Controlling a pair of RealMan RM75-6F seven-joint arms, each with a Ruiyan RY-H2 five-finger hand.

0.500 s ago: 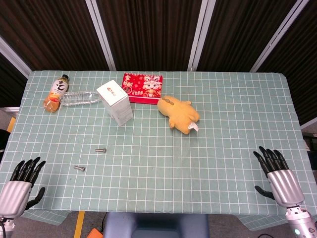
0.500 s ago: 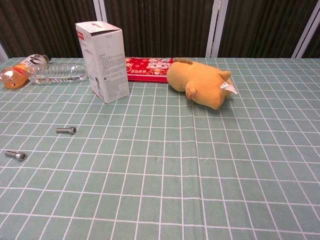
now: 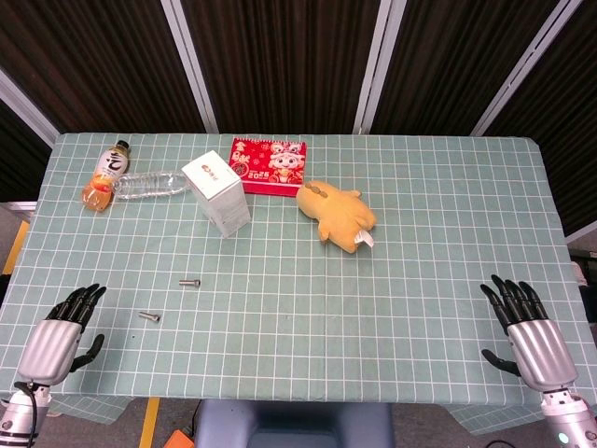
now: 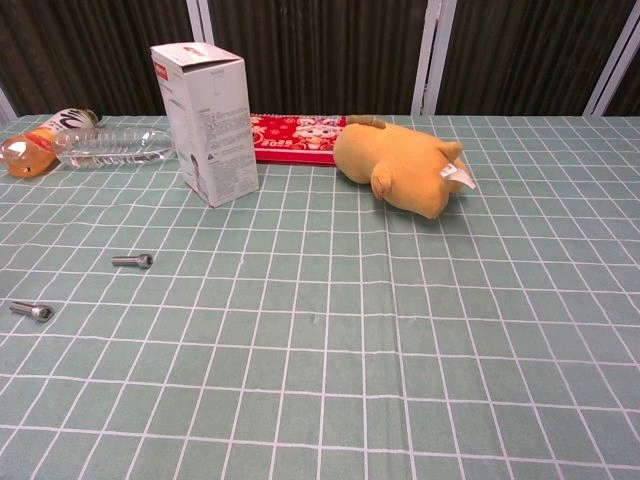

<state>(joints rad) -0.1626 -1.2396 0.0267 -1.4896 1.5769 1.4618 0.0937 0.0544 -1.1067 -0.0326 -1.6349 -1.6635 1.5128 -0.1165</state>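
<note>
Both hands are empty with fingers spread: left hand (image 3: pixel 58 338) at the bench's (image 3: pixel 420 233) near edge, close to a bolt (image 3: pixel 149 316); right hand (image 3: pixel 534 338) well away from everything.

The chest view shows neither hand. In the head view the left hand's (image 3: pixel 58 336) arm is cut off by the near left corner. The red card (image 4: pixel 296 136) lies partly hidden behind the white box (image 4: pixel 205 122) and the plush toy (image 4: pixel 398 168).
</note>
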